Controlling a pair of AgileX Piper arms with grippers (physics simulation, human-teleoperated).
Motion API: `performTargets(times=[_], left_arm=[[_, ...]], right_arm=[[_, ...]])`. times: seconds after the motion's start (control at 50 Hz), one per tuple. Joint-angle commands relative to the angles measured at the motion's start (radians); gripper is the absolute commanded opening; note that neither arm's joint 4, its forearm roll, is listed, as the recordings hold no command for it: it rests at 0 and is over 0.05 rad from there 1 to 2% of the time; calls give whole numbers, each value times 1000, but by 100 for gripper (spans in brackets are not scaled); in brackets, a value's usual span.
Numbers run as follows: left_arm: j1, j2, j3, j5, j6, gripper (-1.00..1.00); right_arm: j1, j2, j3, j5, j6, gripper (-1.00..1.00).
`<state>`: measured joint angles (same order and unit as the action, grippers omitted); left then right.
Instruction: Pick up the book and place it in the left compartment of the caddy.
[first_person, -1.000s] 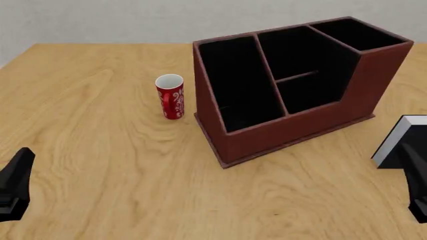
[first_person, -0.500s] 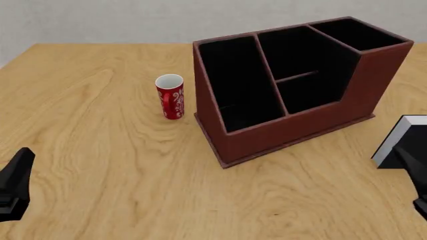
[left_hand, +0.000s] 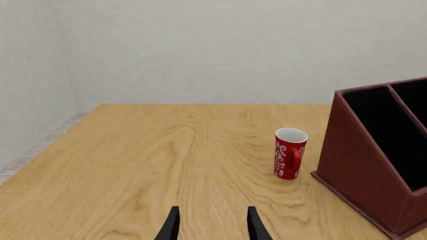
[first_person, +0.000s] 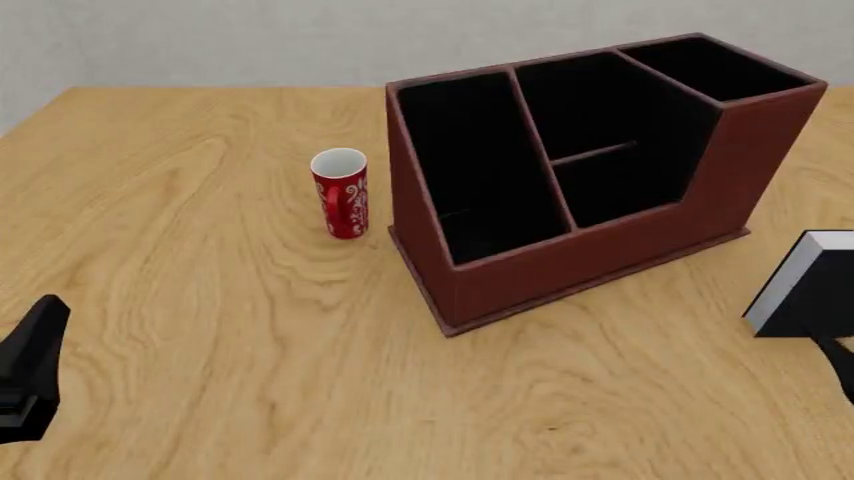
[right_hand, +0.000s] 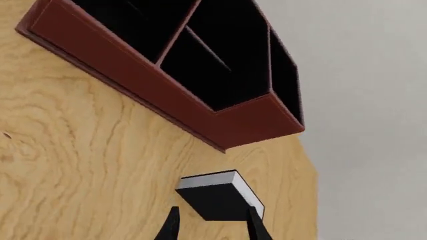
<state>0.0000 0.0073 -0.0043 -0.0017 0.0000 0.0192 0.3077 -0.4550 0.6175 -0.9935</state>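
Observation:
The black book (first_person: 807, 285) with a white-grey page edge lies on the table at the far right, in front of the caddy's taller end. The reddish-brown caddy (first_person: 587, 255) stands in the middle, and its long left compartment (first_person: 474, 170) holds nothing. Only a sliver of my right gripper (first_person: 843, 362) shows at the right edge, just nearer than the book. In the right wrist view that gripper (right_hand: 212, 216) is open, a finger on each side of the book (right_hand: 220, 197); I cannot tell whether they touch it. My left gripper (first_person: 44, 318) hangs open at the near left, holding nothing.
A red-and-white patterned cup (first_person: 339, 192) stands upright just left of the caddy, a small gap between them. In the left wrist view the cup (left_hand: 290, 160) and the caddy's sloped end (left_hand: 370, 165) lie ahead and to one side. A grey wall rises behind the table's far edge.
My right gripper has drawn back toward the near right edge, and now less of it shows in the front view. The book, caddy, cup and left gripper have not moved.

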Motion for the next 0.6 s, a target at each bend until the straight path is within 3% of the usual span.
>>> performTargets(times=[0.02, 0.2, 0.24, 0.52, 0.6], left_arm=[[0, 0, 0, 0, 0, 100], [0, 0, 0, 0, 0, 100], [0, 0, 0, 0, 0, 100], [0, 0, 0, 0, 0, 100], [0, 0, 0, 0, 0, 100]], right_arm=[[-33, 21, -38, 100, -157, 100], [-58, 33, -41, 152, -285, 100], [-48, 45, -63, 169, -285, 100], [-92, 81, -110, 240, -419, 100], [-91, 106, -155, 261, -428, 100]])
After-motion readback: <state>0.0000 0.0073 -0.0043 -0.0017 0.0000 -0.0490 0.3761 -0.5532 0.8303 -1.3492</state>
